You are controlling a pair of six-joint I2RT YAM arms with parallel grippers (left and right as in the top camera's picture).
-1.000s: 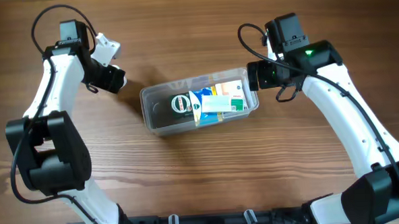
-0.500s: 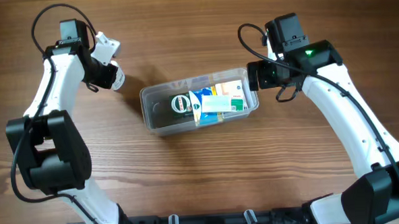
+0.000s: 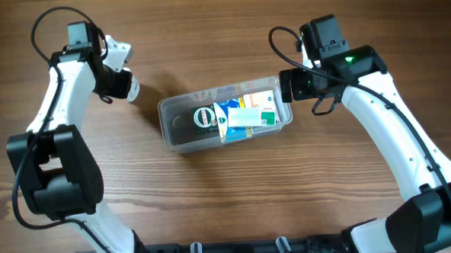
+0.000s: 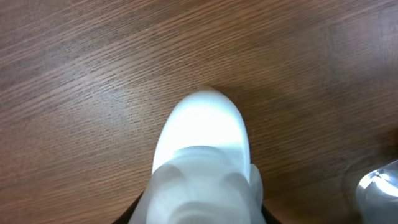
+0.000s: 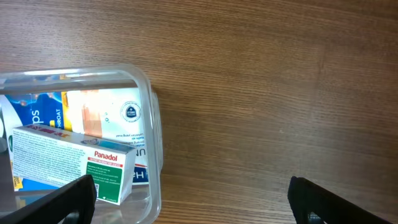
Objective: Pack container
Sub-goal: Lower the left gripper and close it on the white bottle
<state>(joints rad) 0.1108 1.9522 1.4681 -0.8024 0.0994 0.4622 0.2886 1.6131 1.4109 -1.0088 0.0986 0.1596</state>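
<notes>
A: Where does the container (image 3: 166, 118) sit?

B: In the middle of the counter (image 3: 229, 206), long side running left to right; the right pincer (image 5: 199, 208) hangs just beside its right end, fingers wide apart and empty.

A: And the left pincer (image 3: 128, 89)?

B: Far and left of the container, apart from it; I judge it clamped on a white rounded item (image 4: 202, 143), which takes up the lower middle of the wrist view and hides the fingers; its white tip pokes out from the pincer in the overhead view.

A: What is packed already?

B: A round dark jar (image 3: 205, 117) near the middle; right of it a blue box (image 5: 37, 115) and an orange-and-white box (image 5: 106, 118) lying flat; a Panadol box (image 5: 71, 163) rests on top of them; the left end looks bare.

A: How to do this step well?

B: Raise the item clear of the counter; bring it in over the left rim, not across the boxes; lower it into the bare left end; part the fingers only once it is low inside; it looks smooth and rounded, so it may roll or slip if released from high.
</notes>
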